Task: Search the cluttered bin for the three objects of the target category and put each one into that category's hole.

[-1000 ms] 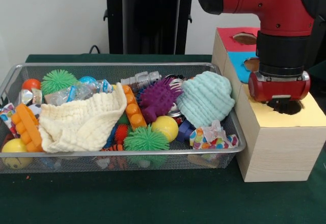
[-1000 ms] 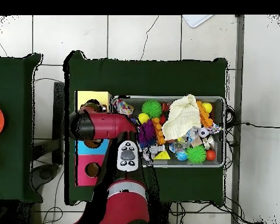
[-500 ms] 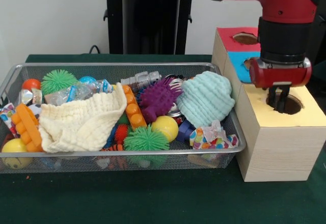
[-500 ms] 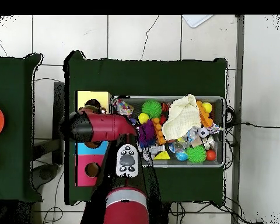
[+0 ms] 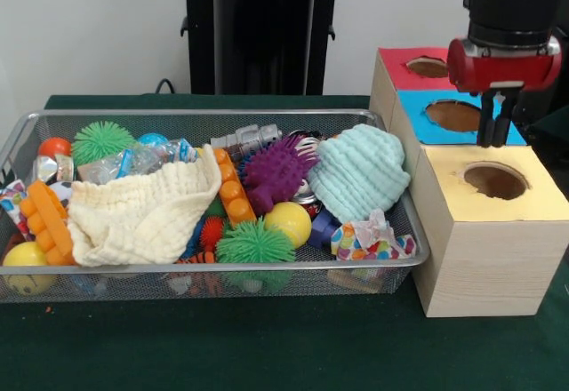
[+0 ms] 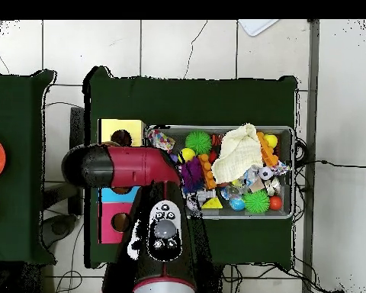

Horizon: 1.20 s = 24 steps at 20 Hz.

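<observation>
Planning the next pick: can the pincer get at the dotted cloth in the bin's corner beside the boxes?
Probably yes: the dotted cloth lies uncovered on top in the bin, and the pincer hangs empty above the boxes.

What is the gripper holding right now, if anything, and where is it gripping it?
Nothing. The gripper hangs above the yellow-topped box with its jaws close together and nothing between them; the hole below is clear.

A robot lab: a red arm (image 6: 121, 165) on a black pedestal (image 5: 258, 27) at a green-clothed table (image 5: 267, 347), plain white wall behind, tiled floor (image 6: 178, 46) with loose cables (image 6: 323, 164) at 3 o'clock overhead
</observation>
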Available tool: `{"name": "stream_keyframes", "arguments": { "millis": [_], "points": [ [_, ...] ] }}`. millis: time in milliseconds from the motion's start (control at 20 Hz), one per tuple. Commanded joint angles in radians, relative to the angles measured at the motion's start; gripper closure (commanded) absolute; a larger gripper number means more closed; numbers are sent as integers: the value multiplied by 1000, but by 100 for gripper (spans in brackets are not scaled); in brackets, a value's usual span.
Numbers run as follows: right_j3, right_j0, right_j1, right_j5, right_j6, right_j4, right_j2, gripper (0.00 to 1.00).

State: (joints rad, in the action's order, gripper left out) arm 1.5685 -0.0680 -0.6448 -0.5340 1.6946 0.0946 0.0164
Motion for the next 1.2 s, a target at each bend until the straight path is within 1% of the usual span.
{"name": "stream_keyframes", "arguments": {
  "millis": [50, 150, 250, 350, 450, 550, 700, 800, 850, 1000, 1200],
  "points": [
    [106, 8, -75, -156, 163, 33, -22, 100],
    [104, 15, -91, -148, 159, 34, -27, 100],
    [100, 20, -108, -175, 150, 32, -27, 100],
    [126, 26, -133, -182, 139, 33, -31, 100],
    [138, 38, -144, -208, 106, 16, -30, 100],
    [172, 67, -163, -198, 56, -1, -36, 100],
    [214, 134, -210, -178, -57, -47, -43, 100],
    [226, 182, -220, -148, -113, -73, -56, 100],
    [227, 199, -222, -137, -129, -86, -61, 100],
    [241, 279, -222, -81, -183, -128, -97, 100],
    [267, 375, -232, -61, -241, -177, -166, 100]
  ]
}}
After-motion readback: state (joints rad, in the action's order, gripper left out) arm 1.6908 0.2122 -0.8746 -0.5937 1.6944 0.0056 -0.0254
